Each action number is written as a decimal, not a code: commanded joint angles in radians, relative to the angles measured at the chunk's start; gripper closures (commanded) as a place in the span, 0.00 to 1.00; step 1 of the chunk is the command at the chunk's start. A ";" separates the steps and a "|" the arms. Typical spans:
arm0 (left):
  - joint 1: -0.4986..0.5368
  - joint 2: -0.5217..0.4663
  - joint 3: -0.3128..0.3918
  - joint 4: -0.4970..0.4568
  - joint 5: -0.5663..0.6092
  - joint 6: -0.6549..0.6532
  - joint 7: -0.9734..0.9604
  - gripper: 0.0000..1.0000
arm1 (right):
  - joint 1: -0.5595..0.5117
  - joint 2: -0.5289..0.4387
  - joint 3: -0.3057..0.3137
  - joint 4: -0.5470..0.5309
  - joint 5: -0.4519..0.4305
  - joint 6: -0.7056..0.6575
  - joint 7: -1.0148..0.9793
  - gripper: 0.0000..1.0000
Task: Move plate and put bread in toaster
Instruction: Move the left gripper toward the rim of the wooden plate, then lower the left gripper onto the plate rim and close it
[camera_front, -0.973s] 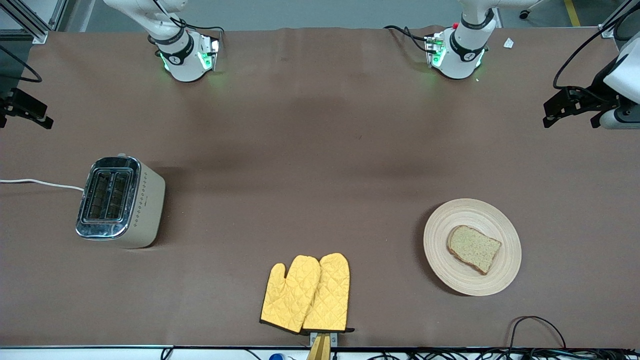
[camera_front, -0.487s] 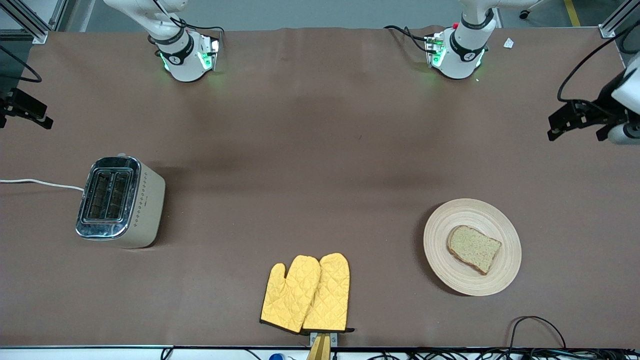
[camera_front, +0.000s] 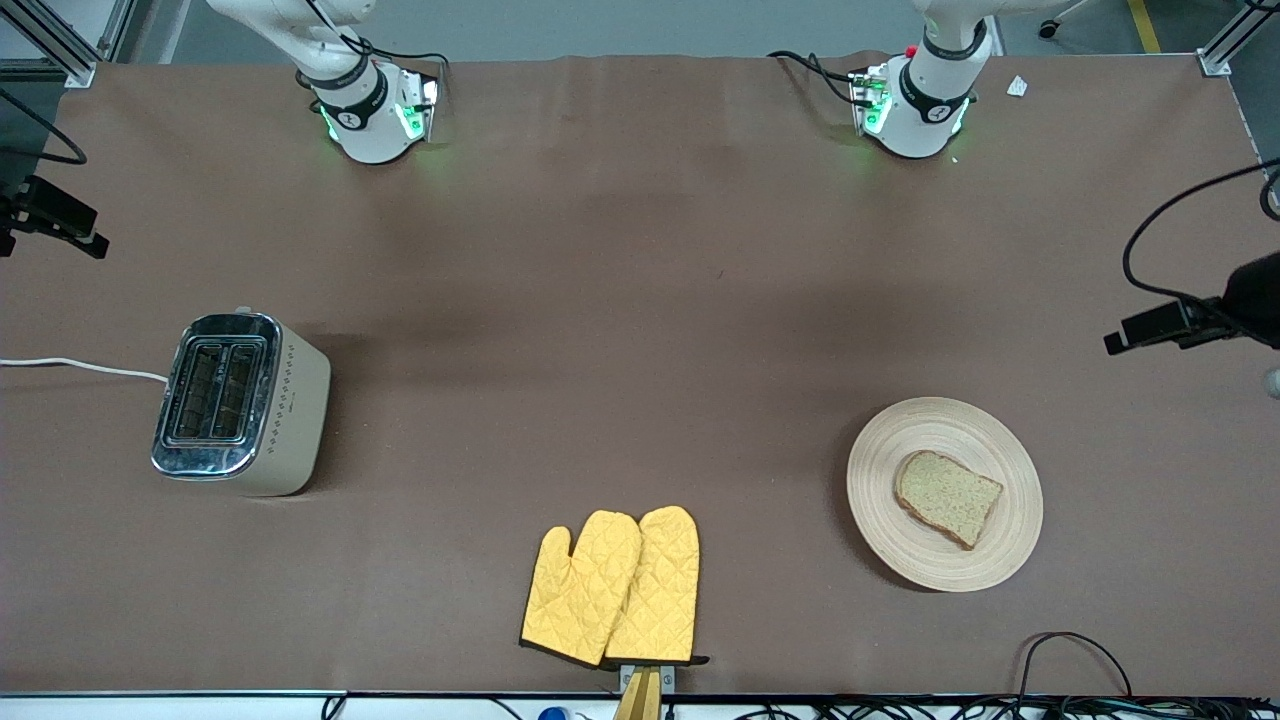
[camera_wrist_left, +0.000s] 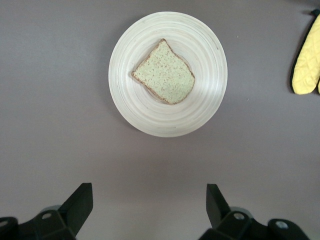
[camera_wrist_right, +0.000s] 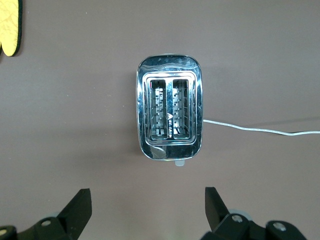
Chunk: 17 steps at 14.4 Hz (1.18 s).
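Note:
The light-wood plate (camera_front: 1010, 520) lies toward the left arm's end of the table, with the bread (camera_front: 947, 497) flat on it. In the left wrist view the plate (camera_wrist_left: 145, 115) and bread (camera_wrist_left: 164, 72) show ahead of my left gripper (camera_wrist_left: 148, 192), which is open and empty. It hangs over bare table at that end (camera_front: 1150, 330). The toaster (camera_front: 240, 400) stands toward the right arm's end, both slots empty. My right gripper (camera_wrist_right: 148, 194) is open and empty, high over the table's edge (camera_front: 50, 235), looking down on the toaster (camera_wrist_right: 170, 114).
Two yellow oven mitts (camera_front: 612, 587) lie near the table's front edge, between toaster and plate. The toaster's white cord (camera_front: 80, 367) runs off the right arm's end. Both arm bases (camera_front: 915, 105) stand along the back edge. Black cables (camera_front: 1075, 660) lie near the plate's front edge.
The left gripper has moved along the table's end toward the plate, partly leaving the front view. The right arm, plate, bread and toaster have not moved.

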<state>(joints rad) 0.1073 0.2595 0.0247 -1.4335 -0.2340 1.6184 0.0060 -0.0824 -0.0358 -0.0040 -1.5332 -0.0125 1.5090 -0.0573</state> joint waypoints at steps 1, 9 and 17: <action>0.043 0.087 0.001 0.041 -0.036 0.044 0.023 0.00 | -0.005 0.001 0.006 0.008 0.006 -0.003 0.001 0.00; 0.196 0.389 -0.003 0.045 -0.344 0.312 0.326 0.00 | -0.005 -0.001 0.006 0.008 0.006 -0.007 0.001 0.00; 0.213 0.576 -0.006 0.074 -0.644 0.411 0.567 0.00 | -0.007 -0.001 0.004 0.008 0.006 -0.007 0.001 0.00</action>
<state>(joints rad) 0.3072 0.7851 0.0201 -1.4013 -0.7967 2.0344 0.5097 -0.0824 -0.0358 -0.0032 -1.5314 -0.0125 1.5078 -0.0573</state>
